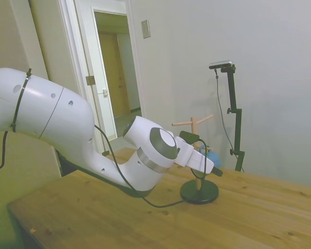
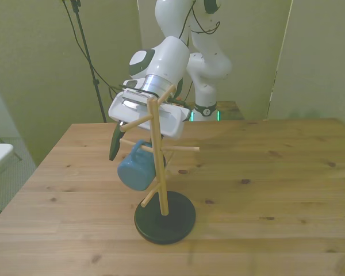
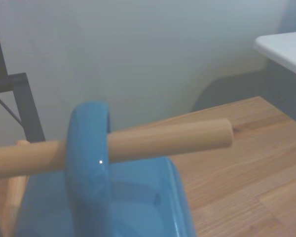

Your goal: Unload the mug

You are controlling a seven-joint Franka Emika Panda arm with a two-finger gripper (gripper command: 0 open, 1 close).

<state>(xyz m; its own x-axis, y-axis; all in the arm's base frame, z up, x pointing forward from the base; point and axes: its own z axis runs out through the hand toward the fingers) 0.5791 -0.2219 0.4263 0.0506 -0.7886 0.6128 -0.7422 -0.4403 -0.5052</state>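
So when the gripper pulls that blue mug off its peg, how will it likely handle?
The mug hangs by its loop handle on a peg, so it may swing. It looks rigid and smooth, perhaps slippery. The mug tree is slim on a round base; a sideways tug might tip it.

We see a light-blue mug [image 2: 134,168], a brighter blue up close on its handle [image 3: 88,168]. The rack [image 2: 157,155] is pale wood on a black round base [image 2: 164,219]. The tabletop [image 2: 264,190] is honey-brown pine with dark knots. The pincer [image 2: 112,150] looks dark, perhaps green-black.
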